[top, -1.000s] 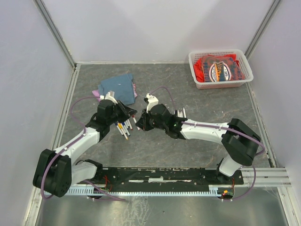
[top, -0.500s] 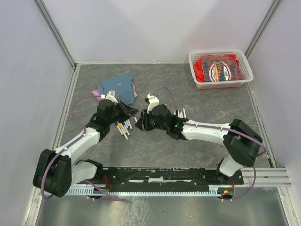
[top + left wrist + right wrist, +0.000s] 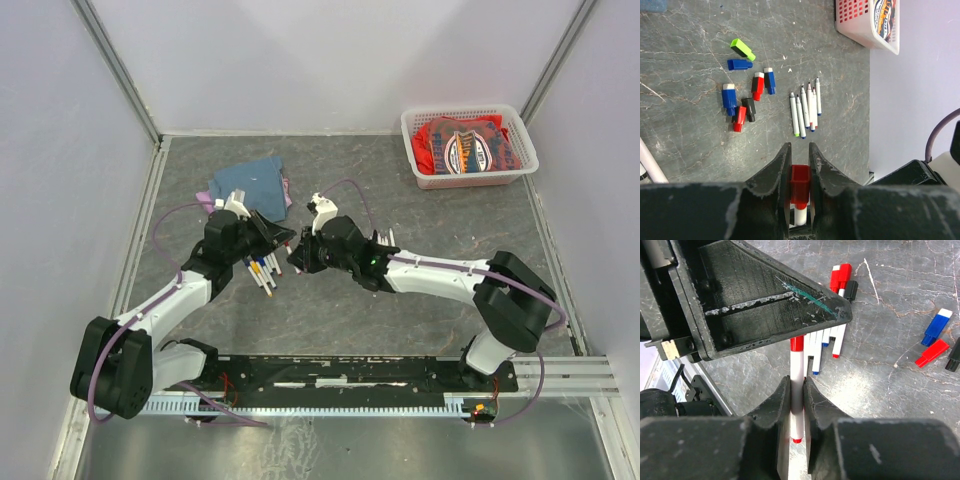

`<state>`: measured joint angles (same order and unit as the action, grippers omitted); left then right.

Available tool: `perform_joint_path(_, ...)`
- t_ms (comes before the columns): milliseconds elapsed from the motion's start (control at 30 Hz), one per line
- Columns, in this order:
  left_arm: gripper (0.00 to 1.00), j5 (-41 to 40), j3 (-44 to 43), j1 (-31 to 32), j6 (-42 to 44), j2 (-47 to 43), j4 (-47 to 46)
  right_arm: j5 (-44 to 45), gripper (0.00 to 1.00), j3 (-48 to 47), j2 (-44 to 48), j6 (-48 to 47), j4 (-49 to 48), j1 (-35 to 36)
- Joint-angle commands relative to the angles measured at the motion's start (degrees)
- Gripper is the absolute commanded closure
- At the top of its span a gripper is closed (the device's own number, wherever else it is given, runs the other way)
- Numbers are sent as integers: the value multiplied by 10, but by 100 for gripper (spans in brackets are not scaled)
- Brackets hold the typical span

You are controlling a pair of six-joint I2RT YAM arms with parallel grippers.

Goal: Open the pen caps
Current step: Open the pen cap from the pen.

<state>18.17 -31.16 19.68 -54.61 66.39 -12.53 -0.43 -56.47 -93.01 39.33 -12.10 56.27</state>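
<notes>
Over table (image 3: 420, 210): left pincer (image 3: 799, 150) clamps red cap (image 3: 799, 184); right pincer (image 3: 796, 383) clamps barrel (image 3: 797, 367).

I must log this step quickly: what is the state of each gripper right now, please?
The left gripper is closed on the red pen cap.
The right gripper is closed on the white pen barrel.

The left arm (image 3: 170, 295) and right arm (image 3: 440, 272) reach forward and bend inward, hands meeting nose to nose. The left hand (image 3: 799, 147) pinches a red cap (image 3: 800, 185) between narrow fingers; the right hand (image 3: 796, 382) is clamped on the pen barrel (image 3: 797, 367).
</notes>
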Motion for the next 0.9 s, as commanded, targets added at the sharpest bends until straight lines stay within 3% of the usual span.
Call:
perform_joint_path(0, 97, 29, -6, 0, -26, 0, -42, -16, 88, -32, -12, 2, -19, -6)
perform_joint_path(100, 97, 35, -8, 1, -34, 1, -48, -11, 99, -32, -16, -4, -12, -9)
perform_joint_path(233, 97, 17, -14, 0, -36, 1, -29, 7, 99, -37, -16, -28, 18, -9)
perform_joint_path(433, 97, -86, -35, 0, -65, -4, 53, 74, 99, -66, -23, -81, 94, -1)
perform_joint_path(867, 97, -181, -47, 21, -150, 23, 57, 268, 99, -87, -61, -165, 173, 56)
